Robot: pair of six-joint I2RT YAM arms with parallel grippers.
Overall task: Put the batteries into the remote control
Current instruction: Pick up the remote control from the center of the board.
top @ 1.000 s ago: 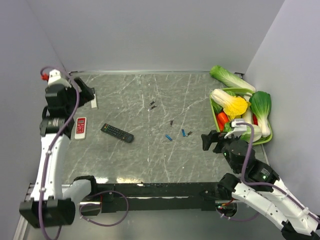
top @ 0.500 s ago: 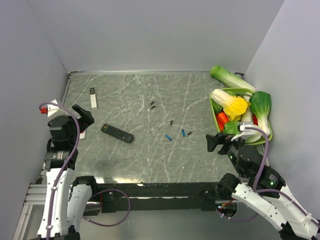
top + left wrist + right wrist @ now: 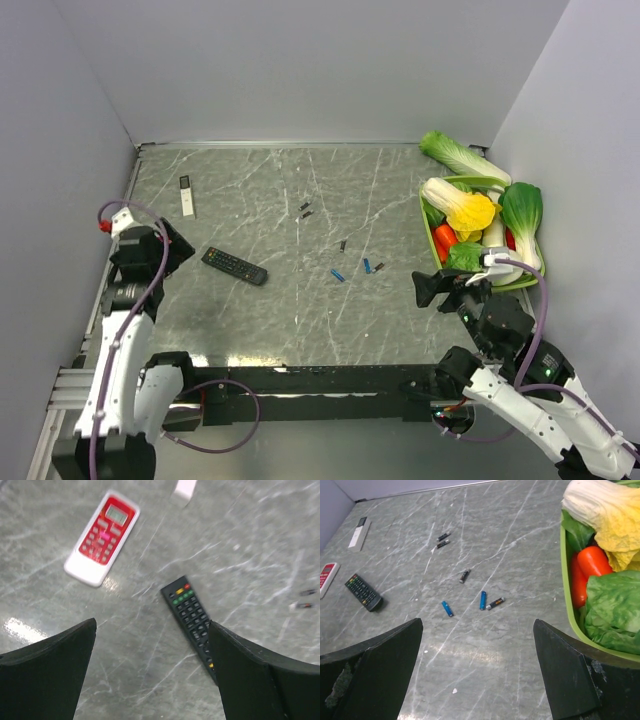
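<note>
Right wrist view: my right hand (image 3: 476,622) stands wide, empty; batteries (image 3: 483,600) at twelve o'clock could roll if clipped.

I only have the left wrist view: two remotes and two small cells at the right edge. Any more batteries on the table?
Observer: Yes, two blue batteries lie further right, past the middle.
Operator: Is the right gripper holding any?
Observer: No, the right gripper hangs open and empty, short of them.
Operator: What else is over there?
Observer: A green tray of vegetables at the right side.
</note>
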